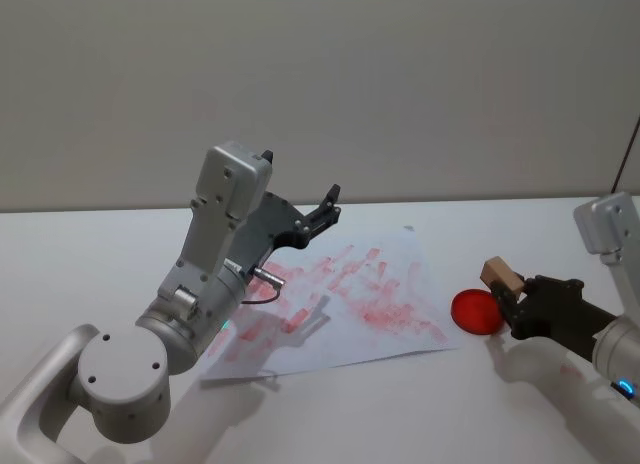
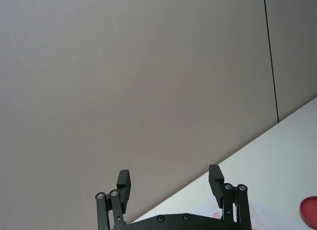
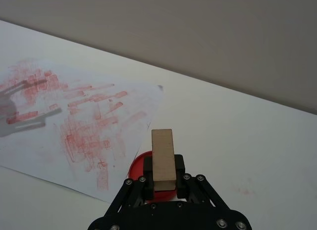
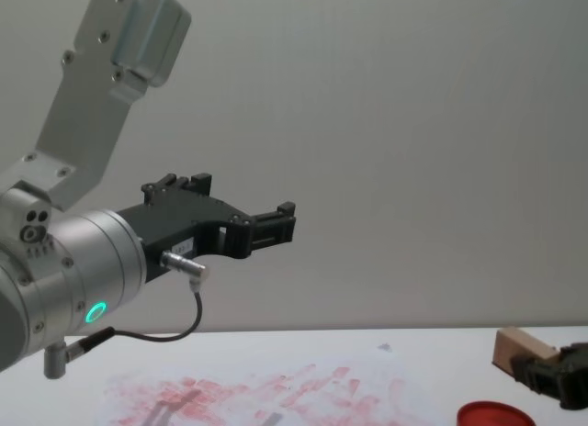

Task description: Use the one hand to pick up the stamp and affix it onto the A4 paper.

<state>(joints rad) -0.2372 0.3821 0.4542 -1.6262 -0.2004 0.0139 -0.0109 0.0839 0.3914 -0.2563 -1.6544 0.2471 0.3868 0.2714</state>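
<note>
Looking down from the head view, the right gripper (image 1: pixel 512 306) grasps the stamp (image 1: pixel 501 277) just above the far edge of the ink pad (image 1: pixel 476 311), a shallow red round dish whose contents look like plain red ink. The pad sits on the white table (image 1: pixel 400 414) just beside the right corner of the paper (image 1: pixel 350 294), which lies flat and is smeared with red marks. The left gripper (image 1: pixel 325 209) hangs raised over the paper's far left part, casting a shadow on it.

In the left wrist view, the left gripper (image 2: pixel 171 183) points up at a plain grey wall (image 2: pixel 124 81), its fingers (image 2: pixel 215 179) spread apart and released, holding nothing. A sliver of pad (image 2: pixel 309 212) shows at the edge.

In the right wrist view, the stamp (image 3: pixel 163 158) stands clamped between the right gripper's (image 3: pixel 163 171) two fingers, with the pad (image 3: pixel 136 169) directly beneath and the paper (image 3: pixel 79 121) beyond.

From the chest view, the left gripper (image 4: pixel 280 226) is held high in front of the wall, with a cable (image 4: pixel 175 325) looping below it. The stamp (image 4: pixel 519 348) tilts in the right gripper (image 4: pixel 542 371) just above the pad (image 4: pixel 496 414), apart from the paper (image 4: pixel 266 389).
</note>
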